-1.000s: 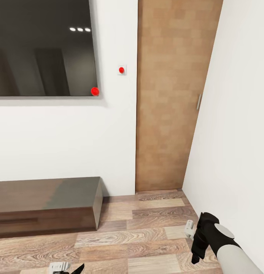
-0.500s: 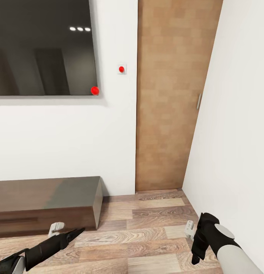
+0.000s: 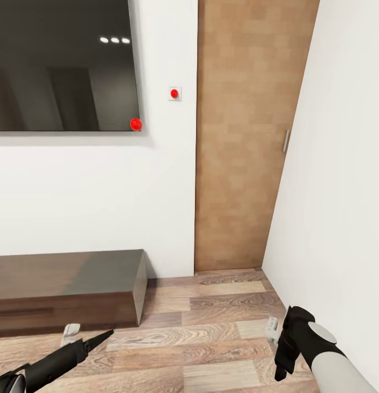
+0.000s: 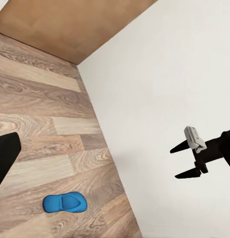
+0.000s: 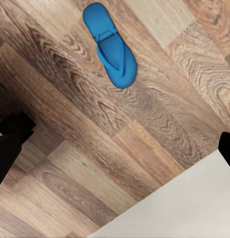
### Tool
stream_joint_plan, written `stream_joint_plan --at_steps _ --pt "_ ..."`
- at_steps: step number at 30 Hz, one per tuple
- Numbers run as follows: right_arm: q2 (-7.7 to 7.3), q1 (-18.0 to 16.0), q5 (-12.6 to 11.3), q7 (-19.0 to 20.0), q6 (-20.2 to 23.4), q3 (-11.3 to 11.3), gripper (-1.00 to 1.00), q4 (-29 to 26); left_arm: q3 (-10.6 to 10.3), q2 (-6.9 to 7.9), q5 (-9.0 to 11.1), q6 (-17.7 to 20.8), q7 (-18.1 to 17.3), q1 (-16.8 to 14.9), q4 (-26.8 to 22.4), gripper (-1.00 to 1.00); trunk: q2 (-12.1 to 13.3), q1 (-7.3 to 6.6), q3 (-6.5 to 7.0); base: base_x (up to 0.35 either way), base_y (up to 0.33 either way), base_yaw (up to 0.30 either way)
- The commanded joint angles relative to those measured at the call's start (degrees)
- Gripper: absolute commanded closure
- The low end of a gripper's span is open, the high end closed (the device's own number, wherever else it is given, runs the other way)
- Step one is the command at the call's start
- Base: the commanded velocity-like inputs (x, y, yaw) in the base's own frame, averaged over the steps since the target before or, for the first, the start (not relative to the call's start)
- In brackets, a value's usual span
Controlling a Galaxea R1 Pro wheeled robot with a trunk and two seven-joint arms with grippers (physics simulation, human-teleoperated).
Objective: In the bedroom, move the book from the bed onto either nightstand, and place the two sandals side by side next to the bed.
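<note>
Wood floor by a door; one blue sandal lies unplaced. My right gripper is spread, left unclear. Nothing looks done.

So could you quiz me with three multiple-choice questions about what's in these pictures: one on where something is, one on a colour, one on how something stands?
1. Where does the sandal lie?
A. on the wood-plank floor
B. on the low dark cabinet
C. held in a claw

2. What colour is the round button on the wall switch beside the door?
A. green
B. red
C. yellow

3. How does the wooden door stand?
A. wide open
C. taken off
B. shut

Answers: 1 A, the right wrist view shows the blue sandal flat on the planks, with nothing gripping it. 2 B, the head view shows a red dot on the white plate. 3 B, its panel sits flush in the wall with no gap showing.
</note>
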Motion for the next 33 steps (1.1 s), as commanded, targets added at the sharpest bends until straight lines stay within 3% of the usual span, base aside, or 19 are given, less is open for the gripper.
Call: stream_joint_plan --at_steps 1,33 --pt "0.05 0.0 0.2 0.3 0.3 -0.2 -1.00 0.0 0.2 0.00 0.2 0.5 -0.1 0.0 0.6 -1.00 -0.4 0.22 -0.24 0.000 0.000 0.000" --pt "0.14 0.0 0.2 0.3 0.4 -0.2 -1.00 0.1 -0.2 -0.39 -0.3 0.3 0.1 0.0 1.4 -1.00 -13.3 7.25 -5.99 0.000 0.000 0.000"
